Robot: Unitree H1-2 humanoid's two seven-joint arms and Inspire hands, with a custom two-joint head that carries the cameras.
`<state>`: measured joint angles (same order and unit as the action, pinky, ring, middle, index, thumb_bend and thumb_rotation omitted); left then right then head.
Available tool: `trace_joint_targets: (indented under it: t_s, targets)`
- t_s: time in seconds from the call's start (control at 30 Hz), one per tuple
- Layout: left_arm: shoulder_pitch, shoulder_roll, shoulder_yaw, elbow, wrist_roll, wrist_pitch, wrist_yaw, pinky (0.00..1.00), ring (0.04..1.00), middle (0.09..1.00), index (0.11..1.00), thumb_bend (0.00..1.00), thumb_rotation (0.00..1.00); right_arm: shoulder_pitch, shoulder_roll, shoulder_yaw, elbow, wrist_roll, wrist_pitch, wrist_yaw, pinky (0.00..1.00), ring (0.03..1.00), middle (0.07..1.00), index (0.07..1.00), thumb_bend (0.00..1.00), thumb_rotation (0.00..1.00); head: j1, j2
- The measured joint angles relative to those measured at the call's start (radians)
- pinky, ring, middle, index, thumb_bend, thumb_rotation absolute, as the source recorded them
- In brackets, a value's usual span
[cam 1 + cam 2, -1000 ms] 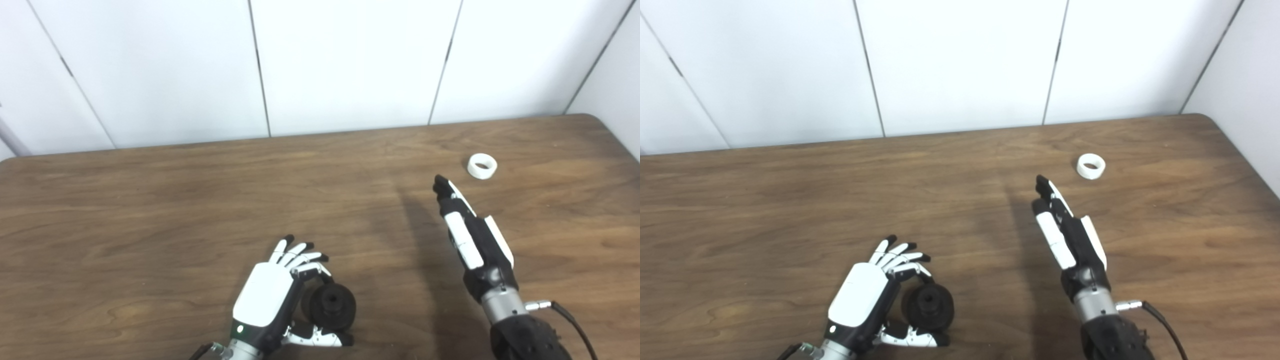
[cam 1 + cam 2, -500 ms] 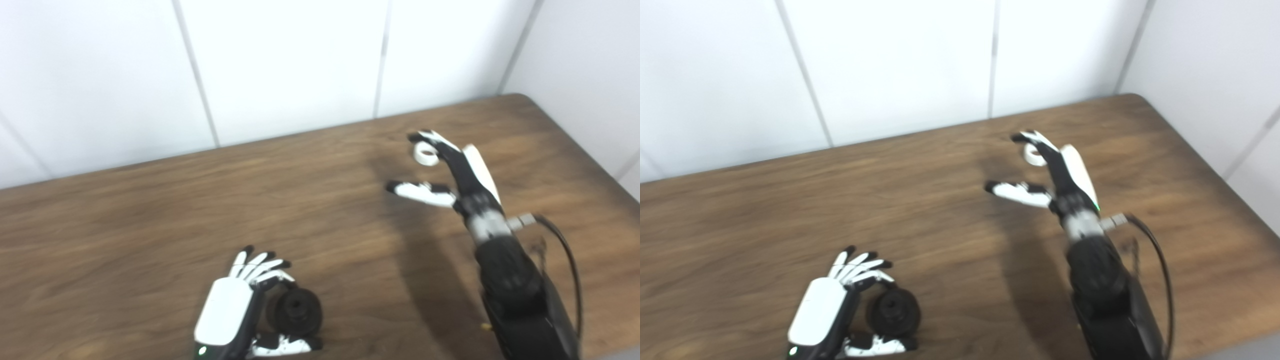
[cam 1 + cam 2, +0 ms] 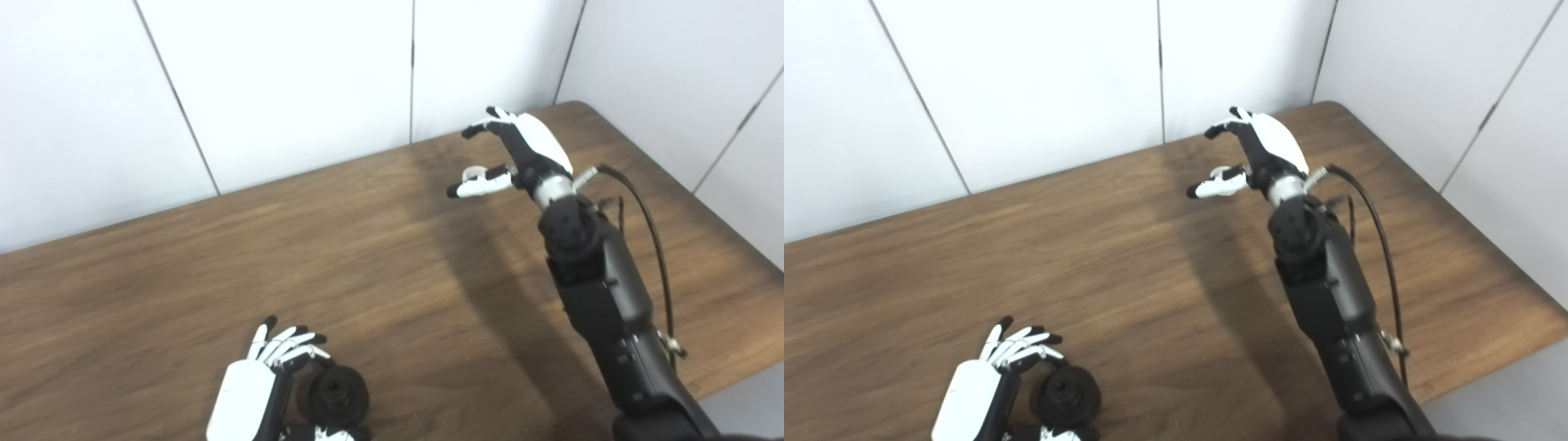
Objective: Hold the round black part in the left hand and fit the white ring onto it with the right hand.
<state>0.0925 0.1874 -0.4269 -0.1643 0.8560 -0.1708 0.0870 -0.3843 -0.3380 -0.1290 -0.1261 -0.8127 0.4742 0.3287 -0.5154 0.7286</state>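
The right arm stretches far out over the table, its right hand held palm-down with fingers and thumb spread apart. The left hand sits low at the near edge, back upward, fingers curled loosely toward the thumb.

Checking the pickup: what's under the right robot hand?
The white ring peeks out behind the thumb of the open right robot hand; most is covered. The hand isn't touching it.

We see a brown wood-grain counter, white wall panels, a black round part, a white ring, and white-and-black hands.
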Motion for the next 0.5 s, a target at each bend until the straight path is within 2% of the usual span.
trace_joint_targets:
  t_s: [0.2, 0.37, 0.5]
  targets:
    - [0.005, 0.004, 0.010, -0.005, -0.001, 0.000, -0.015, 1.00, 0.842, 0.749, 0.482, 0.52, 0.05, -0.051, -0.036, 0.043, 0.136, -0.046, 0.000, 0.037, 1.00, 1.000, 0.999, 0.748, 0.89, 0.26, -0.011, 0.000]
    - [-0.006, 0.062, 0.063, 0.002, 0.004, -0.002, -0.017, 1.00, 0.844, 0.750, 0.483, 0.52, 0.05, -0.109, -0.063, 0.056, 0.240, -0.072, 0.000, 0.051, 1.00, 1.000, 1.000, 0.752, 0.88, 0.26, -0.002, -0.003]
    - [-0.010, 0.064, 0.068, 0.002, 0.005, -0.003, -0.016, 1.00, 0.845, 0.749, 0.482, 0.52, 0.05, -0.145, -0.067, 0.058, 0.302, -0.103, 0.000, 0.078, 1.00, 1.000, 1.000, 0.750, 0.89, 0.27, 0.006, -0.005]
